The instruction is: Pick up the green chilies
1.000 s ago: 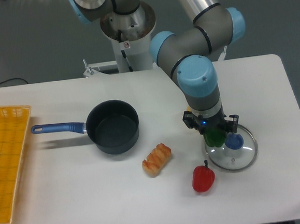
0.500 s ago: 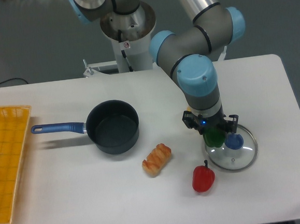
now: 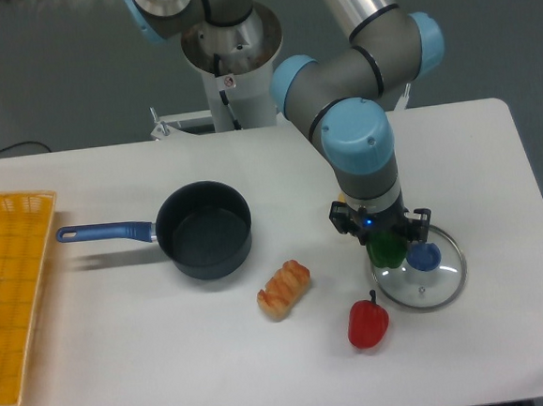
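One green chilies (image 3: 384, 250) between jaws

**White table and its load**

The white table (image 3: 124, 365) carries a dark saucepan (image 3: 204, 229) with a blue handle, a croissant (image 3: 284, 289) just in front of it, a red pepper (image 3: 367, 322), a glass lid (image 3: 420, 271) with a blue knob, and a yellow basket (image 3: 10, 289) at the left edge.

A glass lid (image 3: 442, 284) and red pepper (image 3: 368, 323) crowd the gripper (image 3: 384, 248).
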`<state>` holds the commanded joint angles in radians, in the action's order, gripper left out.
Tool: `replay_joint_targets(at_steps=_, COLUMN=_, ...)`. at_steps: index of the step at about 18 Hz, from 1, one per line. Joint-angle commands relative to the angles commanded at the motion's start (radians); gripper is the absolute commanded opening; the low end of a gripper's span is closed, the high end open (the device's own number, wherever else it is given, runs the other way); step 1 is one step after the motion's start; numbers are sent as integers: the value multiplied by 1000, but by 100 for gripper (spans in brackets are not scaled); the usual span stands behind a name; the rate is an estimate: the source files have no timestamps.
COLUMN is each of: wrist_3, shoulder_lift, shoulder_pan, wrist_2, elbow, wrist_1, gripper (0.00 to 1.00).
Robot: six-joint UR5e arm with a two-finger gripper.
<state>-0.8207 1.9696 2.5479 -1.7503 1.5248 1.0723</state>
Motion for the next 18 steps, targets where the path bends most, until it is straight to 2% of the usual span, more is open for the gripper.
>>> replay_joint_targets(at_steps=14, wrist_3=-2, shoulder_lift=-5, shoulder_pan=3, wrist_2=2, elbow=-2, wrist_1=5, gripper=37)
replay_joint_targets(at_steps=18, wrist_3=0, shoulder_lift=-18, shoulder_pan=6, wrist_2=35, elbow=-2, wrist_1=5, gripper=37)
